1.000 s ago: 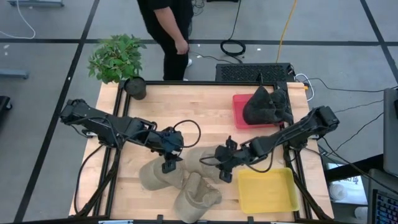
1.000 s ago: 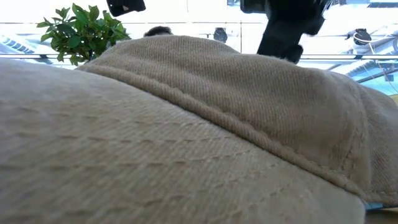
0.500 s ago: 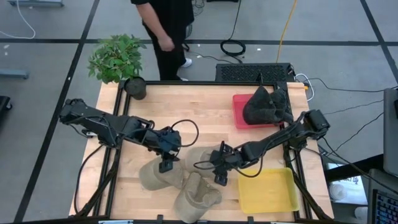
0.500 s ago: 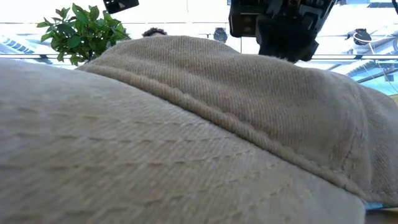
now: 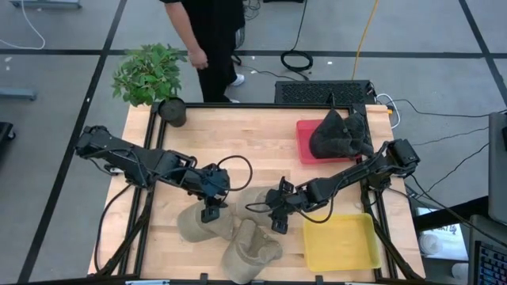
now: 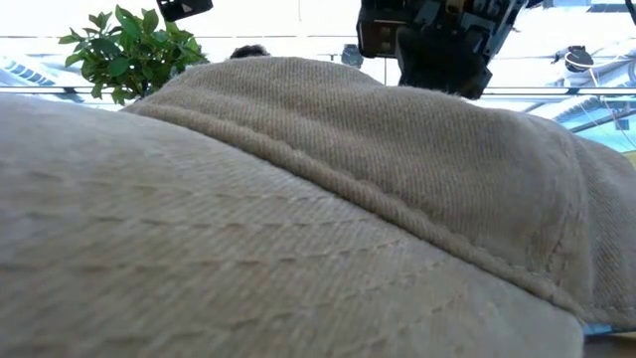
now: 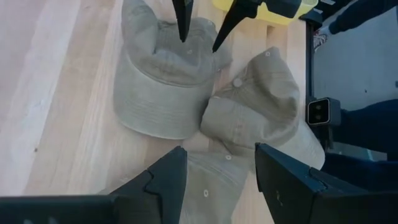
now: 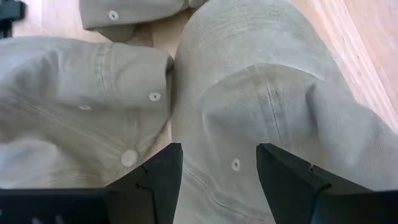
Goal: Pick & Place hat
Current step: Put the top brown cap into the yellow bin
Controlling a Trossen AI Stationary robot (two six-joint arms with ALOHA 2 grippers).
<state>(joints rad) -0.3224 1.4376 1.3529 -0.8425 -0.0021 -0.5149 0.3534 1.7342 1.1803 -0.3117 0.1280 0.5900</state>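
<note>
Wooden table (image 5: 261,134): red tray (image 5: 305,142) holds dark hats (image 5: 341,134), yellow tray (image 5: 341,241) empty — both grippers open.

No text, label, brand, number or sign can be read in any view; the tan hats (image 5: 238,226), the red tray (image 5: 305,146), the yellow tray (image 5: 341,245) and the desk (image 5: 238,142) show no readable writing

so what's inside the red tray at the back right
A heap of dark hats fills the red tray, spilling past its far edge. How many there are, and the tray floor beneath them, cannot be seen. The yellow tray nearer the front holds nothing.
</note>
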